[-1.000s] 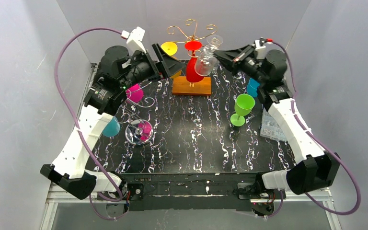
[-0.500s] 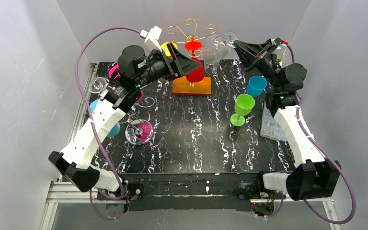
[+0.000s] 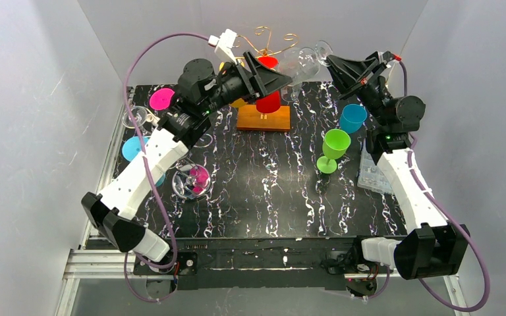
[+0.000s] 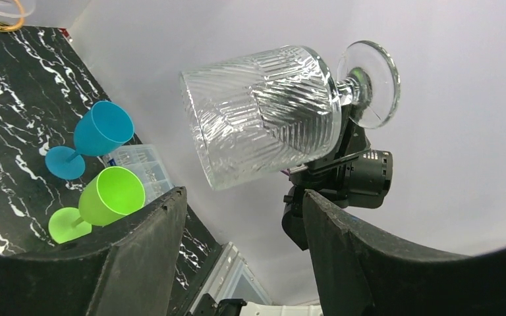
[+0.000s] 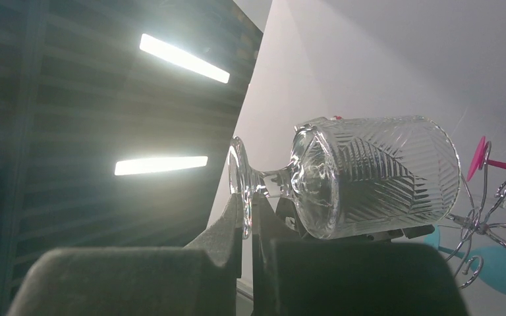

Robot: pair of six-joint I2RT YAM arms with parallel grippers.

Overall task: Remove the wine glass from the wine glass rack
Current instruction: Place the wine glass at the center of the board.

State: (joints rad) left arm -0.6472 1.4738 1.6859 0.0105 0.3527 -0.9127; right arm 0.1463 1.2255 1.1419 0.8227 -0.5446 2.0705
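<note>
A clear cut-glass wine glass (image 3: 301, 60) lies on its side in the air to the right of the rack's gold wire top (image 3: 263, 36). My right gripper (image 3: 330, 59) is shut on the rim of the glass's foot (image 5: 237, 178); the bowl (image 5: 375, 174) points left. My left gripper (image 3: 284, 75) is open, its fingers (image 4: 151, 224) just below the bowl (image 4: 263, 125) and apart from it. A red glass (image 3: 268, 99) still hangs upside down from the rack, above its wooden base (image 3: 263, 120). A yellow glass (image 3: 226, 66) is mostly hidden behind the left arm.
A green glass (image 3: 333, 149) and a blue glass (image 3: 352, 117) stand right of centre, beside a clear plastic box (image 3: 375, 172). On the left are a pink glass (image 3: 161, 99), a clear glass (image 3: 135, 117), a blue glass (image 3: 134, 148) and the round shiny base of a silver wire rack with pink mirrored in it.
My right gripper has lifted the clear glass up and to the right, away from the rack, tipping it onto its side. My left arm has swung up and right, under the glass.
</note>
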